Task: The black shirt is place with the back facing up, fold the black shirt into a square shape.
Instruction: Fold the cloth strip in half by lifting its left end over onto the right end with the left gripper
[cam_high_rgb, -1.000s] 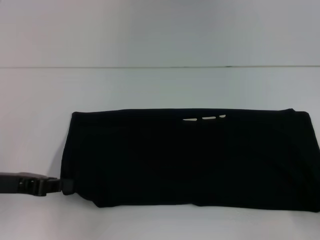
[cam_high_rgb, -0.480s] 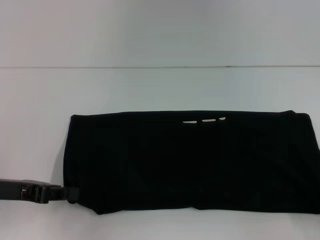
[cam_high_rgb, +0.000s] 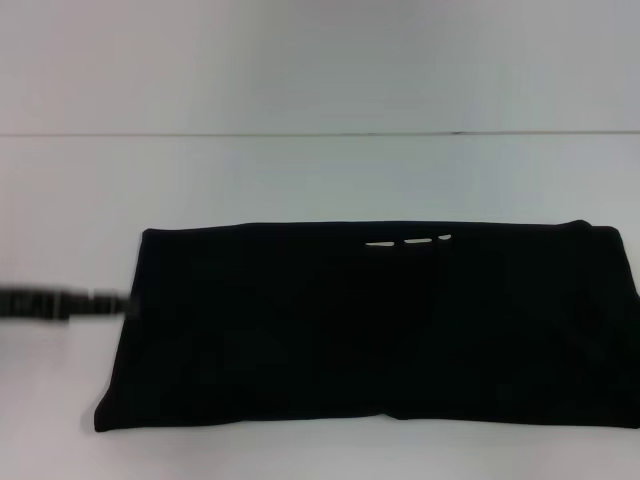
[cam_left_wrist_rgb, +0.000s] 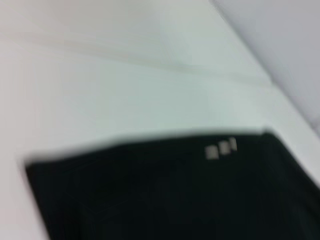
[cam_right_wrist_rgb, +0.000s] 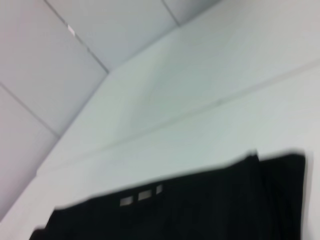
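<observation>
The black shirt lies on the white table as a long flat band running left to right, with small light gaps along its far edge. It also fills the lower part of the left wrist view and of the right wrist view. My left gripper shows as a blurred dark bar coming in from the left, its tip at the shirt's left edge, about halfway along that edge. My right gripper is out of view.
The white table stretches beyond the shirt to a seam line, with more white table behind. The shirt's right end reaches the head view's right border.
My left gripper has moved from the shirt's near left corner toward the far side along the left edge. That corner now lies spread out flat, farther left and nearer.
</observation>
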